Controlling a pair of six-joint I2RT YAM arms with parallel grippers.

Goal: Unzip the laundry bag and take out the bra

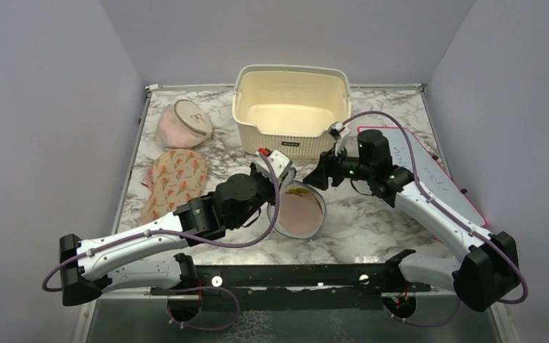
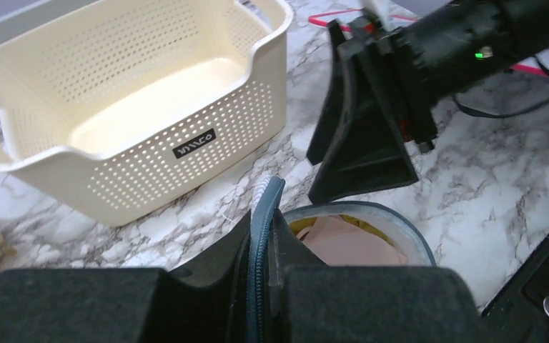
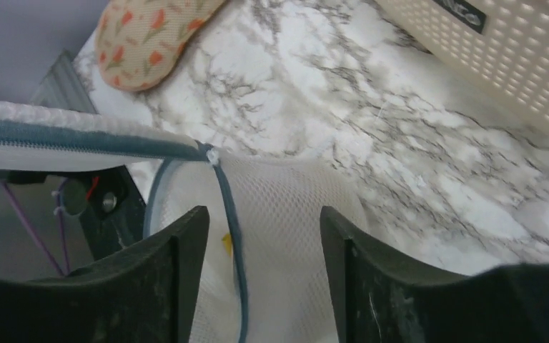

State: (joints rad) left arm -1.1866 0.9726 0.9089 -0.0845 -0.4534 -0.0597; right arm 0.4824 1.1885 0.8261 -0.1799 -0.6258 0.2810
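The white mesh laundry bag [image 1: 317, 227] stands upright at the table's middle, its grey zip rim open. Pinkish bra fabric [image 1: 298, 212] shows inside, also in the left wrist view [image 2: 343, 244]. My left gripper [image 1: 280, 174] is shut on the bag's unzipped grey zip edge [image 2: 261, 236] and holds it up at the bag's left side. My right gripper [image 1: 320, 176] is open and empty, just above the bag's far right side. In the right wrist view its fingers [image 3: 186, 250] straddle the white mesh [image 3: 293, 236] without touching it.
A cream perforated basket [image 1: 292, 107] stands behind the bag. A pinkish round bag [image 1: 184, 123] and a floral cloth [image 1: 175, 182] lie at the left. A red-edged white board [image 1: 436, 179] lies under the right arm.
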